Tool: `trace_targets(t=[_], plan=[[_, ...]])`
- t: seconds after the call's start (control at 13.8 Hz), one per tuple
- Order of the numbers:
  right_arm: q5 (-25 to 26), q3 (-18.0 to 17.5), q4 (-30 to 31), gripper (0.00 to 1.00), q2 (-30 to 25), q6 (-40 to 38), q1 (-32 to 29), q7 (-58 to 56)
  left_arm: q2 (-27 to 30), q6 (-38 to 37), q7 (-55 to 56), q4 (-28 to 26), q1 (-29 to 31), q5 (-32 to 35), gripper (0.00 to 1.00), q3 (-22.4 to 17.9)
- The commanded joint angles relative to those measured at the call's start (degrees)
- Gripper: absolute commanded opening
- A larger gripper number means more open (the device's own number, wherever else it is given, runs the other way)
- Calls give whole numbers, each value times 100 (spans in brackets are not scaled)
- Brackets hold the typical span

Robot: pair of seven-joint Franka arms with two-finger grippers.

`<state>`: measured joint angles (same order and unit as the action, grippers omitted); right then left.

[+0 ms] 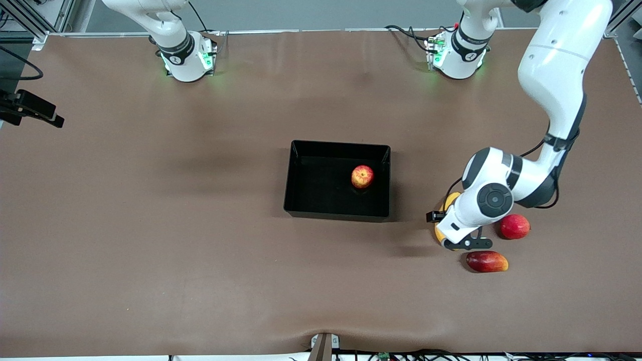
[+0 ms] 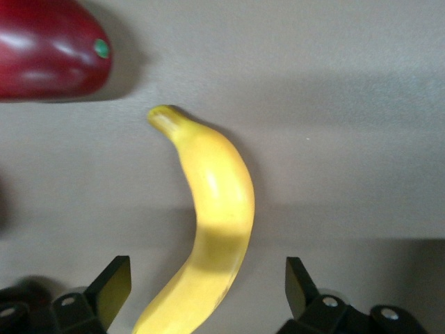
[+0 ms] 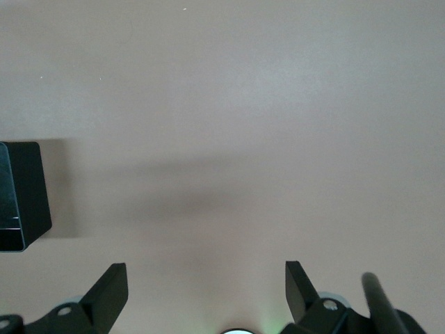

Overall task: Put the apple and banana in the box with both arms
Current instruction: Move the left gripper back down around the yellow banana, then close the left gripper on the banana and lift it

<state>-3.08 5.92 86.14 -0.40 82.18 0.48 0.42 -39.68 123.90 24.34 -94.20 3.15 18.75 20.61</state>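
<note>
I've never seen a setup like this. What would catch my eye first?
Probably the black box mid-table with an apple already in it. Then the left gripper, open, straddling a yellow banana toward the left arm's end of the table, beside two red fruits.

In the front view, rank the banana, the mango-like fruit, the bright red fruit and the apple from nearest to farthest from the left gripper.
1. Banana: directly under the open left gripper, between its fingers.
2. Mango-like fruit and bright red fruit: both beside the gripper on the table, too close to call.
3. Apple: inside the box, mid-table.
</note>
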Motion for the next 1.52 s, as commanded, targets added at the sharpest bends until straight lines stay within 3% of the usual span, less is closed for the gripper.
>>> trace_targets(t=[0.0,0.29,0.43,0.8,1.16,1.45], plan=[[18,-92,61,100,-101,8,-127,-85,-84,160,-70,-37,28,207,88,31],[27,-83,61,100,-101,8,-127,-559,-146,178,-61,-55,36,287,23,31],[70,-83,61,100,-101,8,-127,-560,-146,178,-18,-46,19,287,0,31],[106,-65,70,100,-101,-18,-144,-586,81,65,-157,-63,-16,304,0,101],[97,-65,61,100,-92,-36,-205,-586,969,-945,-255,68,-34,182,0,978],[88,-65,61,100,-83,-45,-241,-586,1067,-1395,376,551,-174,-345,0,1463]])
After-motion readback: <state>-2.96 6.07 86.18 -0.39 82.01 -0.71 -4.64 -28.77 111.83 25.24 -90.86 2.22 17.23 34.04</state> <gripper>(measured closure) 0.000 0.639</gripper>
